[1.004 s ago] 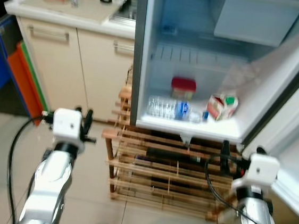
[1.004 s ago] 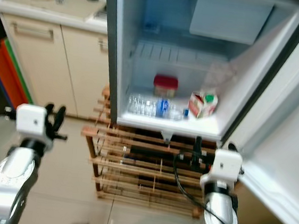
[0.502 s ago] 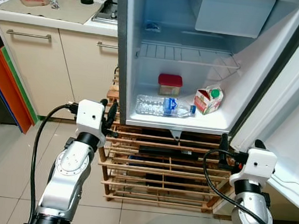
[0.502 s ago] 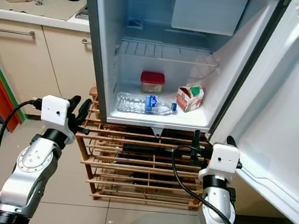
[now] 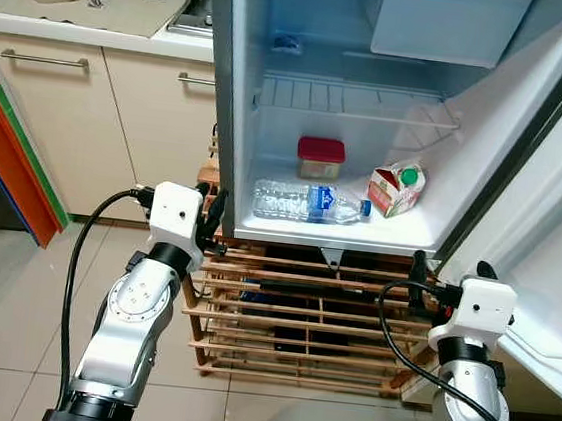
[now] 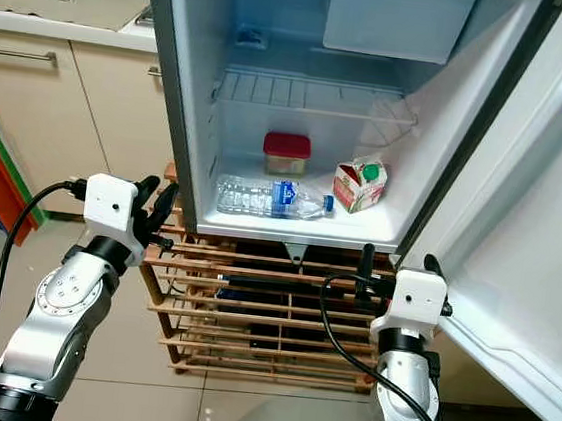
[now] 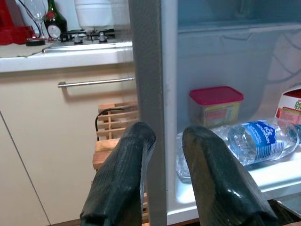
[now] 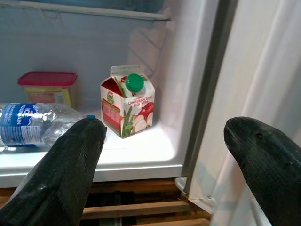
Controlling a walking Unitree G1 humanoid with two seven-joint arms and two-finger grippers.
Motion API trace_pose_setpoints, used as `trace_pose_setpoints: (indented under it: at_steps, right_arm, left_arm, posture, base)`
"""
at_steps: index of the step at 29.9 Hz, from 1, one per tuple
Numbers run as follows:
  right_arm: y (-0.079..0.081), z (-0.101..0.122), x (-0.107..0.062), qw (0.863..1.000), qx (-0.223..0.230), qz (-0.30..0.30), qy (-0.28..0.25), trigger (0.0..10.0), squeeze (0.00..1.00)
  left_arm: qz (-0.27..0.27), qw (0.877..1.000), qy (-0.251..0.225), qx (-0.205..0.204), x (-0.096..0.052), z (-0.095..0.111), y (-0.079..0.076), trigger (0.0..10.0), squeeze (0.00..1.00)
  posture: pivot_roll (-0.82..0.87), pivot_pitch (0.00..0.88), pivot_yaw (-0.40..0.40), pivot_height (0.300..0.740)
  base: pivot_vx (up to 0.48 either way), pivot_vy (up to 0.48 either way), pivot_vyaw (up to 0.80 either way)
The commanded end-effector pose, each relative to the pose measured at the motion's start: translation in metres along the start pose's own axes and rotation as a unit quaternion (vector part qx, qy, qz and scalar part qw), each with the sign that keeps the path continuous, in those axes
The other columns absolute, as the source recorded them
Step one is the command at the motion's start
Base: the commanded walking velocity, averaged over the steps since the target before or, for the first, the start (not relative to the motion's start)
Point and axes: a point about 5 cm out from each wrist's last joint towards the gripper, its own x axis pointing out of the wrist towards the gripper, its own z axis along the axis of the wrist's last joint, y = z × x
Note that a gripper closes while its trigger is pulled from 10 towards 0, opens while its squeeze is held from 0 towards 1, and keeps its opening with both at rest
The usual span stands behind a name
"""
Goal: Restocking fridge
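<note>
Left gripper (image 5: 211, 225): lower left, fingers narrowly parted, empty, now closer to the fridge (image 5: 233, 115) edge than half a second ago.
Right gripper (image 5: 416, 280): lower right, spread wide, empty, little changed.
Rack (image 5: 300, 318): centre bottom, under the fridge.
Fridge floor, centre: bottle (image 5: 307, 202) lying flat, carton (image 5: 395, 186) right, tub (image 5: 321, 158) behind.
Judgement: view has steadied; stock placed, hands free.

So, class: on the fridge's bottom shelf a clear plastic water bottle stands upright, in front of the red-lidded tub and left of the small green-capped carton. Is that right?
Not quite. The clear plastic water bottle lies on its side, as the left eye view shows. The rest holds: it is on the fridge's bottom shelf, in front of the red-lidded tub and left of the small green-capped carton.
</note>
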Motion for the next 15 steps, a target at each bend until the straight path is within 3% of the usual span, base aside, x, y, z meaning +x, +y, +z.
trace_pose_setpoints:
  at_steps: [1, 15]
  right_arm:
    - [-0.0006, 0.0038, 0.0002, 1.000, -0.002, -0.002, -0.005, 10.0, 0.00]
    - [0.0017, 0.0047, 0.0016, 1.000, 0.002, -0.002, -0.002, 10.0, 0.00]
  left_arm:
    - [-0.012, 1.000, 0.001, -0.001, 0.0028, 0.0012, -0.0025, 10.0, 0.00]
    - [-0.027, 1.000, 0.001, 0.000, 0.0066, 0.0020, -0.0058, 10.0, 0.00]
  posture:
    - [0.08, 0.000, 0.001, 0.730]
    - [0.07, 0.000, 0.004, 0.730]
  base:
    - [-0.255, 0.000, 0.00]
    - [-0.259, 0.000, 0.00]
